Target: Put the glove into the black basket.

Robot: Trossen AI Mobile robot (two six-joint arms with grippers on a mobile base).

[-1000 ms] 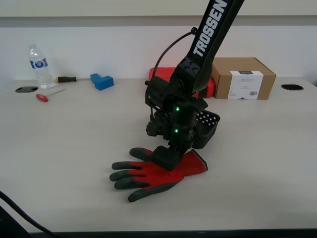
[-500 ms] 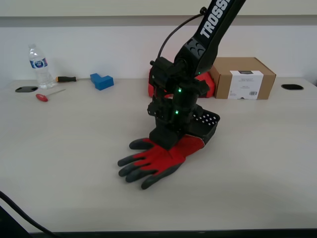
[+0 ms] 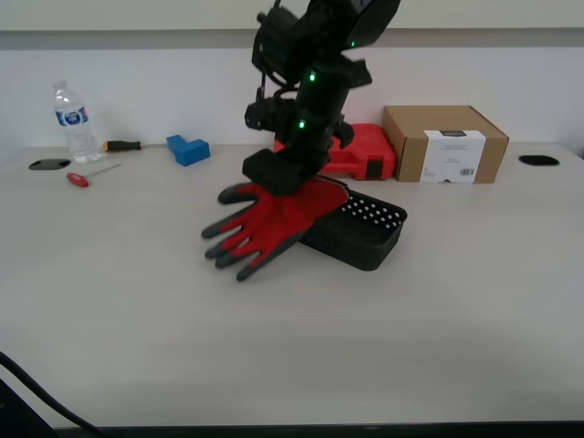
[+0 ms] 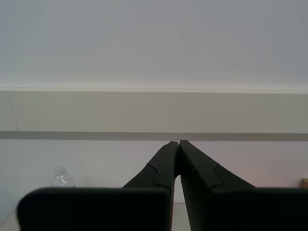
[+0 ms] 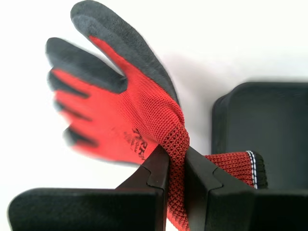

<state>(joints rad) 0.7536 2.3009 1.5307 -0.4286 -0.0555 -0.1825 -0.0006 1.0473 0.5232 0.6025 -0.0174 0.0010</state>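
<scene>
1. Nearest in the exterior view, the pale counter (image 3: pixel 137 319) is bare along its front; the glove's fingertips hang just above it.
2. My first tool (image 5: pixel 175 161) is clamped tight on the glove (image 3: pixel 269 224), pinching a fold of red knit near the wrist. Only a narrow bunch of fabric sits between the jaws, so the hold could slip if the glove swings.
3. The glove is off the counter. Its grey fingers droop toward the exterior view's left, and its cuff end reaches over the near rim of the black basket (image 3: pixel 360 237).
4. Most of the glove is outside the basket. I judge that letting go here would leave it draped on the rim or sliding onto the counter.
5. The trailing fingers could also catch the rim and drag the light basket as I carry across.
6. The first wrist view shows the basket's floor beside the cuff, so the approach looks roughly lined up.
7. Behind the basket stand a red case (image 3: pixel 360 153) and a cardboard box (image 3: pixel 444 143), clear of the path.
8. My second tool (image 4: pixel 179 159) is closed on nothing, facing the far wall.
</scene>
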